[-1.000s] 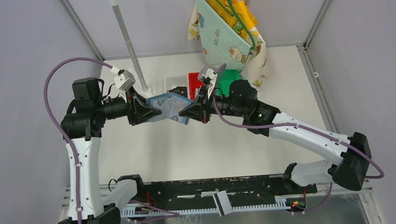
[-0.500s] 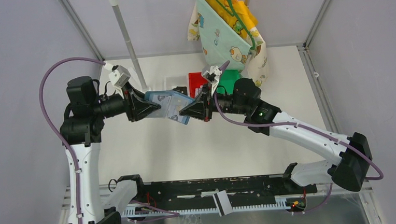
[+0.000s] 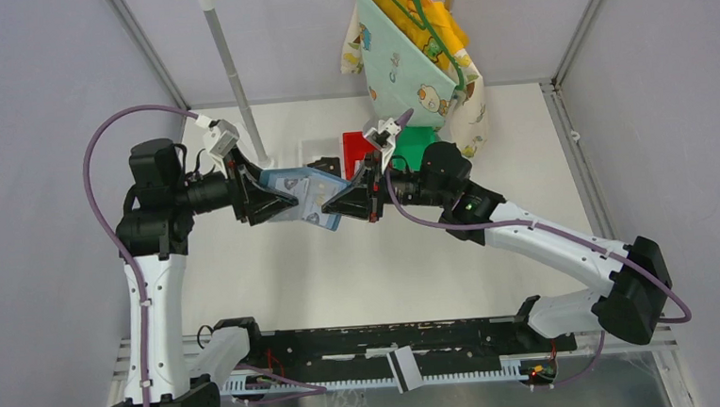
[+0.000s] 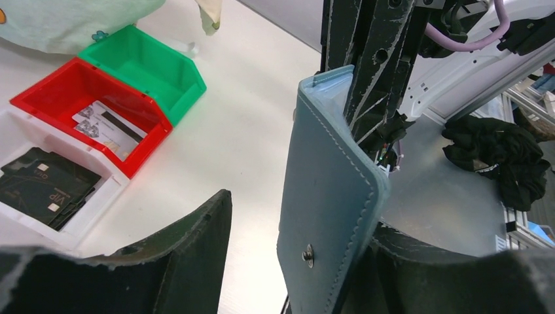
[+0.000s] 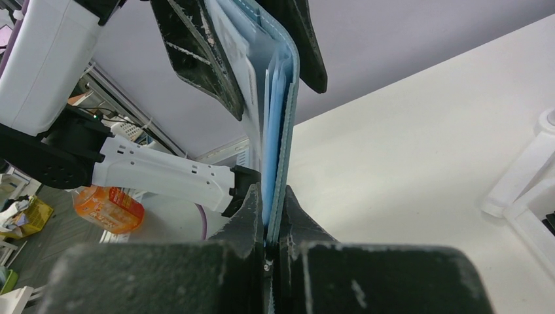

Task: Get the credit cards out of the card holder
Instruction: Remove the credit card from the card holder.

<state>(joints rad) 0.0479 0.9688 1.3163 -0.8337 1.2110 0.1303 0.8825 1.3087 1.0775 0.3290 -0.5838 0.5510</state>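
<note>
The teal card holder (image 3: 304, 194) hangs in the air between both grippers, above the table. My right gripper (image 5: 269, 222) is shut on its lower edge; the light blue pockets and pale card edges (image 5: 252, 59) show inside it. My right gripper also shows from above (image 3: 328, 205). My left gripper (image 4: 304, 212) is open and straddles the holder's other end. The snap-side cover (image 4: 327, 196) rests against one finger (image 4: 419, 261) and stands apart from the other. From above the left gripper (image 3: 288, 201) sits at the holder's left end. White striped cards (image 4: 108, 124) lie in the red bin.
A red bin (image 3: 355, 147), a green bin (image 3: 416, 143) and a white tray (image 3: 311, 155) with black cards (image 4: 39, 186) stand behind the grippers. A pole (image 3: 230, 70) rises at the back left. Cloth bags (image 3: 413, 59) hang at the back.
My left arm shifted a little left and back again around the holder's end. My right gripper kept its hold, and the holder barely moved.
</note>
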